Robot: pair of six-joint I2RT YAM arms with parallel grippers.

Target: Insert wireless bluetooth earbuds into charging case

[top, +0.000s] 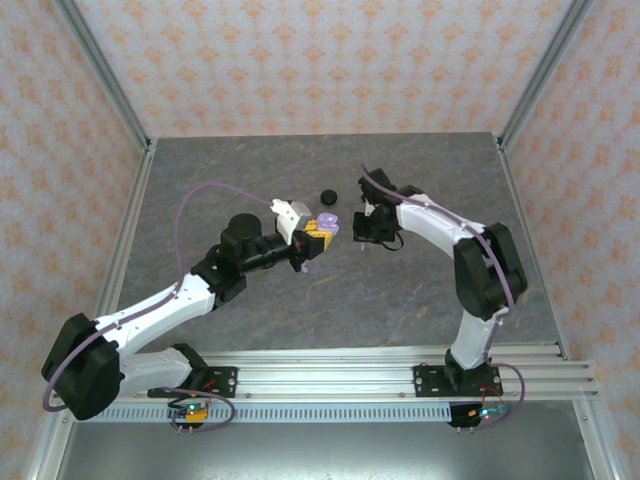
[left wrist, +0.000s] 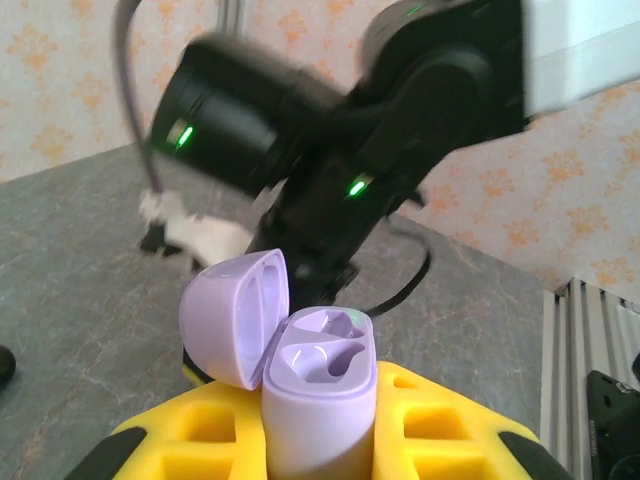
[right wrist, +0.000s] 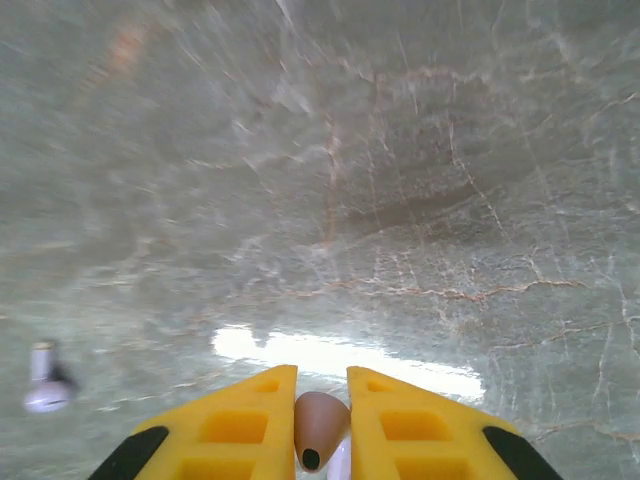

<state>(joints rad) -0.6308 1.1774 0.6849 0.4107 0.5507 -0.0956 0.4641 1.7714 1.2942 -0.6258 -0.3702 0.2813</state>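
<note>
One lilac charging case, two earbuds, one black puck, two robot arms.

Clearance check, as I see it. The gap between my left claw and right claw is narrow, and the two heads stand near each other. The left claw grips an open case with its lid tipped to one side. The right arm looms close beyond the case and blocks that approach.

Ahead of the right claw, which is clamped on an earbud, the table lies bare. A loose earbud lies off to its left. A black puck sits beyond the left claw, apart from it.
</note>
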